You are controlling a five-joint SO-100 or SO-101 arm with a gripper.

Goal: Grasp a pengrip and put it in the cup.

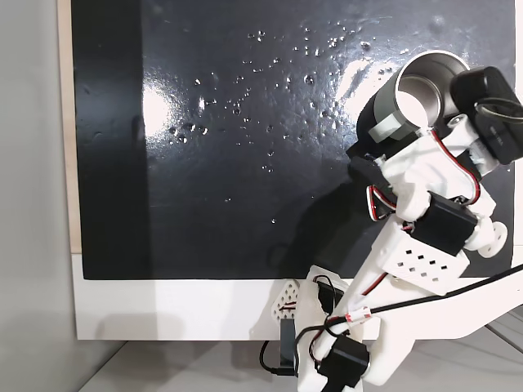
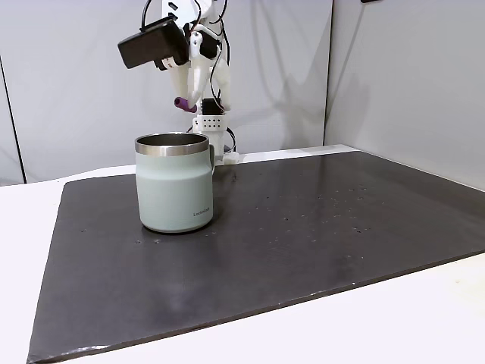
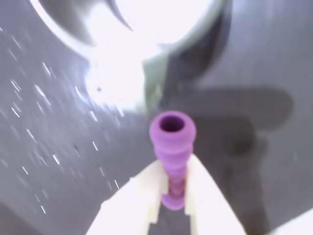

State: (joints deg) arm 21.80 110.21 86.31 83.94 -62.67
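In a fixed view from above, we see the cup (image 1: 425, 94) standing on a black mat (image 1: 245, 139) that covers the table (image 1: 163, 310). The white arm (image 1: 425, 220) reaches up to the cup's near side and hides part of its rim; we cannot make out the pengrip here.

In a fixed view from the side, the cup (image 2: 174, 182) stands upright on the mat (image 2: 303, 227). The pincer (image 2: 189, 102) hangs above the cup's rim, slightly toward the cup's far side, with the purple pengrip (image 2: 182, 103) clamped in it. The pengrip lies roughly level, its free end jutting out over the cup.

In the wrist view, the two white fingers (image 3: 205, 200) are closed tight on the lower half of the pengrip (image 3: 172, 142). Its long axis runs straight out from the pincer, and its open hollow end points toward the cup (image 3: 146, 29), which is blurred and glaring.

We judge the grasp done and the carry nearly done. What is left is to bring the pengrip fully over the cup's mouth and let it drop.
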